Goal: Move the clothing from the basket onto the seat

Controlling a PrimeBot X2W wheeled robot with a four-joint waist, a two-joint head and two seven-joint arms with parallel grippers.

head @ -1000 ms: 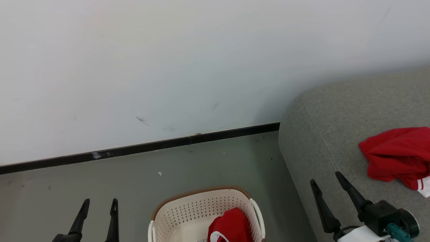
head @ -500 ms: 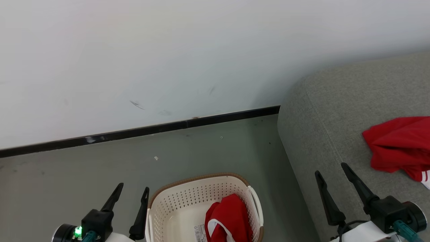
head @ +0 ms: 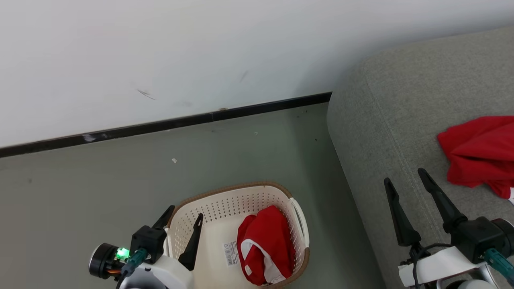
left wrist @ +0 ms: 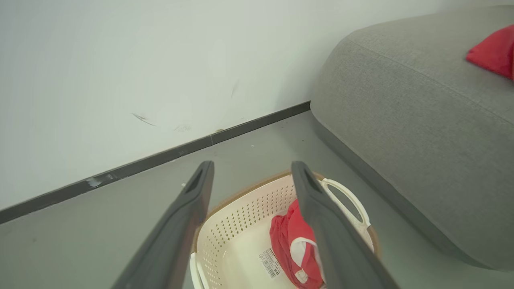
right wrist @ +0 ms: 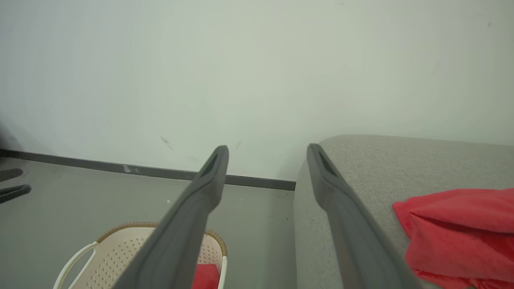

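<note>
Where grey floor [head: 80, 180] meets white wall [head: 160, 48], a large grey woven-fabric seat [head: 381, 120] carries one bright red garment [head: 478, 152]. Beside it on the floor, a cream perforated plastic basket [head: 241, 202] holds a second red garment with white trim [head: 265, 241] and a barcode label [head: 230, 253], its print too small to read. Both the left pincer [head: 185, 212] and right pincer [head: 403, 175] gape, empty.

The basket [head: 233, 206] is looking like smooth cream plastic, perforated, its rim [head: 241, 186] a brown woven-look band, with a paper label [head: 230, 253] stuck inside. The clothing [head: 263, 241] is lying soft and matt, red cloth with white trim. The seat [head: 381, 132] is showing coarse grey woven fabric. The floor [head: 100, 188] is looking smooth and dull; the right tool [head: 403, 175] is showing matt black fingers [head: 446, 206].
</note>
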